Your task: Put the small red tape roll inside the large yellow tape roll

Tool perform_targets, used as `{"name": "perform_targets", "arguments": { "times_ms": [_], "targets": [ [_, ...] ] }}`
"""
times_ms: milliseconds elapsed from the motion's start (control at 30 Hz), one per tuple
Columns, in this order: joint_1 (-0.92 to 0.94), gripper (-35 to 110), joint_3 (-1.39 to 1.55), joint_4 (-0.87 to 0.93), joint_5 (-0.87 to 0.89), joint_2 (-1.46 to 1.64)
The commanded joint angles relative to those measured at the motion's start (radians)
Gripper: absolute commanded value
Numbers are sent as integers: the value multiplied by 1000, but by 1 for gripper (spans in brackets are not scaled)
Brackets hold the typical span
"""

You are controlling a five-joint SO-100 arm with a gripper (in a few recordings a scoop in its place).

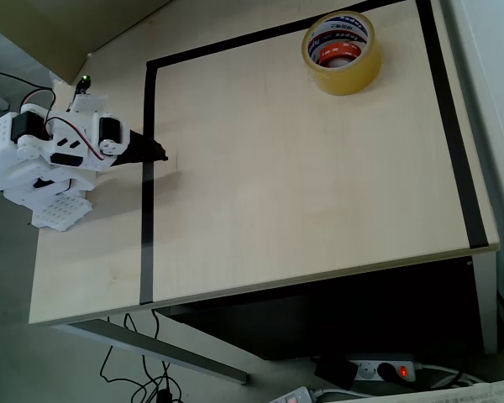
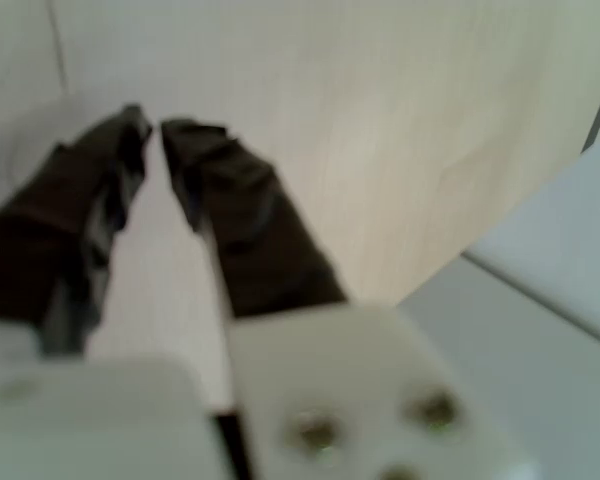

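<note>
The red tape roll (image 1: 334,52) sits inside the yellow tape roll (image 1: 342,52) near the table's (image 1: 302,185) far right corner in the overhead view. The gripper (image 1: 161,154) rests well apart at the left, over the black tape border (image 1: 148,151). In the wrist view its 2 fingers (image 2: 230,215) nearly meet at the tips, holding nothing. Cables (image 1: 143,386) and a power strip (image 1: 386,369) lie below the table.

Showing white printed segments on the arm (image 1: 50,155), black motor blocks set between them, thin red and black wires looping over the top, a green light glowing. Ending in a gripper (image 2: 152,130) with dark matte fingers (image 2: 245,225); brass screws dotting its white base.
</note>
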Motion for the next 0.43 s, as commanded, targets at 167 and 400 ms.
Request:
{"name": "perform_targets", "arguments": {
  "times_ms": [167, 400],
  "targets": [
    [-94, 0, -17, 172, 38, -9],
    [-77, 0, -17, 172, 38, -9]
  ]
}}
